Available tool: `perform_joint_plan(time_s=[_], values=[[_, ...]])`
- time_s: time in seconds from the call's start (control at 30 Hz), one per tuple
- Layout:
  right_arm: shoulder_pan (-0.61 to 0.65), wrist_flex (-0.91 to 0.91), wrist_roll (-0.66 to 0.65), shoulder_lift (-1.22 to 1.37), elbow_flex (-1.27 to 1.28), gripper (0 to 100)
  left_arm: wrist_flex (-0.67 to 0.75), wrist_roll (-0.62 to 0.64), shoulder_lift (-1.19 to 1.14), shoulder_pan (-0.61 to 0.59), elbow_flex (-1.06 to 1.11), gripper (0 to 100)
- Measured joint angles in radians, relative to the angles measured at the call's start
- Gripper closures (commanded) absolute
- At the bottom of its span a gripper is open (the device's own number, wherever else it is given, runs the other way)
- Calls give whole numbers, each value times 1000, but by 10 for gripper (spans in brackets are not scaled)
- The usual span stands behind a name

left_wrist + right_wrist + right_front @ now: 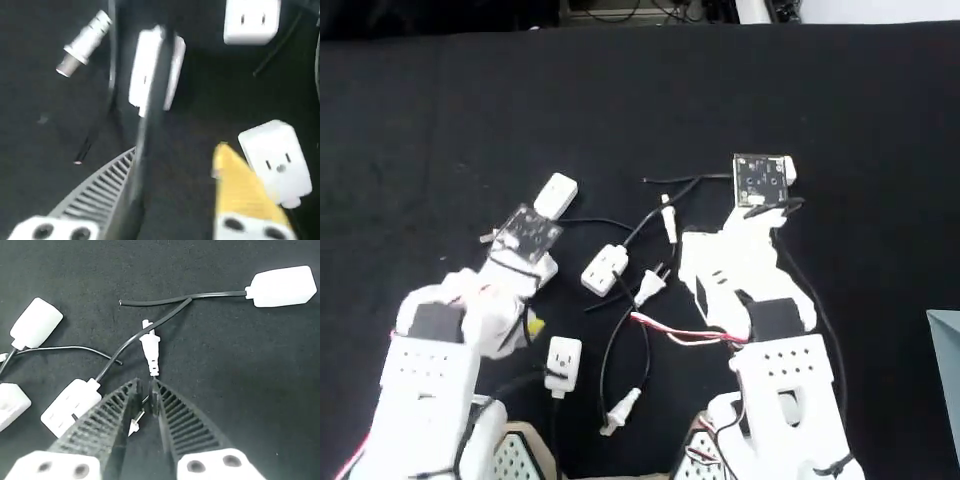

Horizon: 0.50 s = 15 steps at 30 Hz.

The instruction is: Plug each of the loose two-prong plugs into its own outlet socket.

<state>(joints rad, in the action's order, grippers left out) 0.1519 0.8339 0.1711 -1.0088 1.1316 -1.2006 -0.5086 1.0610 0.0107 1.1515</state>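
Five white outlet sockets (557, 195) (605, 268) (563, 362) lie on the black table, and four of them are in the right wrist view. White two-prong plugs lie at centre (667, 218), below it (650, 285) and near the front (620, 410). My right gripper (146, 385) is shut and empty above the table. My left gripper (175, 150) stands open low over the table. Its yellow finger (240, 190) is beside a socket (277, 160), and another socket (140, 75) lies beyond the gap.
Black cords (620, 340) loop between the sockets and plugs in the middle. A red and white wire (670, 330) runs off the right arm. A grey object (945, 345) pokes in at the right edge. The table's far edge (640, 28) runs along the top.
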Motion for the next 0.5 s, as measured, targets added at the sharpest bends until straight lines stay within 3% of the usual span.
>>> perform_joint_plan(time_s=[0.3, 0.5], values=[[0, 0, 0, 0, 11, 956, 209, 26, -428, -51, -161, 650], [0, 0, 0, 0, 11, 956, 244, 26, -661, -63, -272, 651]])
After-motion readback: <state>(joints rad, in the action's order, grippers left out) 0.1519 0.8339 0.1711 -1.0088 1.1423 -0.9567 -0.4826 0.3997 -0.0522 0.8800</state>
